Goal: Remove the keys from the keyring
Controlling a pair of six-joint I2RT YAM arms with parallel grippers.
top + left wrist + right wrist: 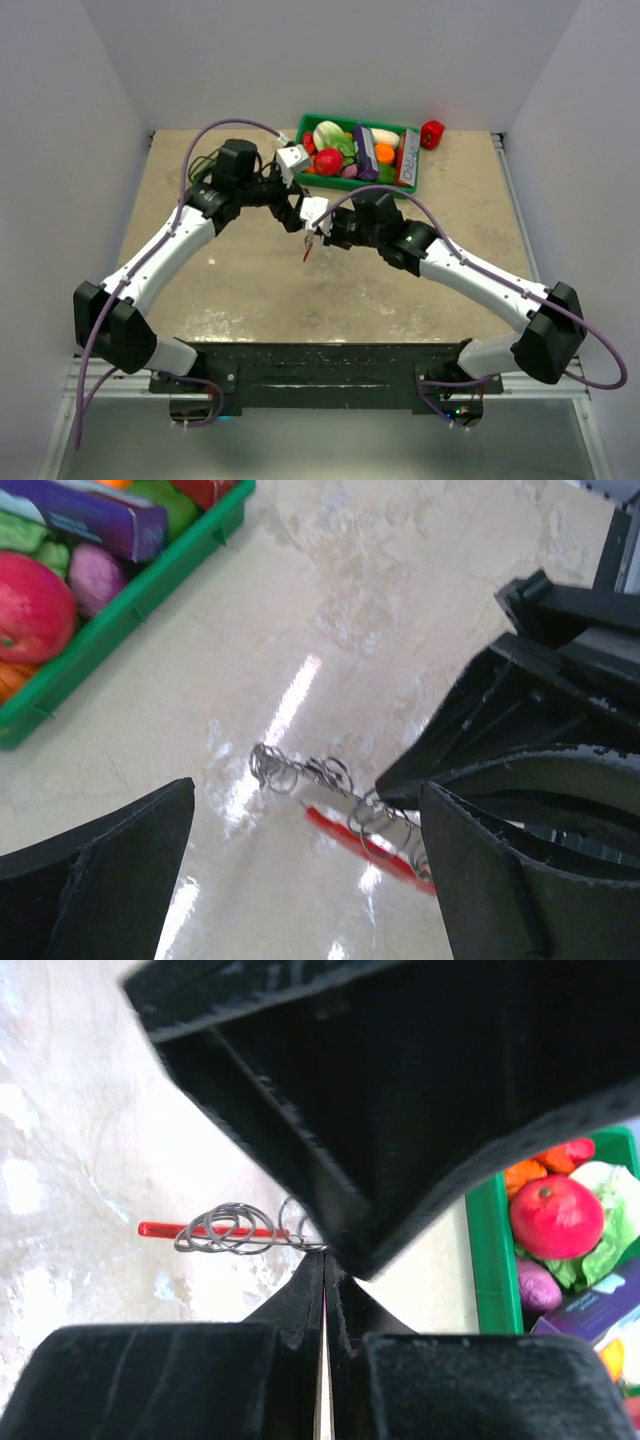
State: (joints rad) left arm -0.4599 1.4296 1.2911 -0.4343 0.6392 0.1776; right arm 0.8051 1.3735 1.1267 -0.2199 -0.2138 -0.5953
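Note:
The keyring shows as a bunch of thin silvery rings (pixel 300 772), held well above the table with a red curved tag (pixel 345 830) under it. It also shows in the right wrist view (pixel 225 1228) with the red tag (pixel 165 1229), and the tag hangs in the top view (pixel 308 254). My right gripper (pixel 325 1256) is shut on one end of the rings. My left gripper (pixel 308 790) is open, one finger on each side of the bunch, not touching it. I cannot make out separate keys. Both grippers (pixel 305 222) (pixel 319 240) meet mid-table.
A green tray (pixel 410 186) of toy fruit and vegetables stands at the back, just behind the grippers. It shows in the left wrist view (pixel 150 590) and the right wrist view (pixel 486 1250). A red toy (pixel 432 133) sits beside its right corner.

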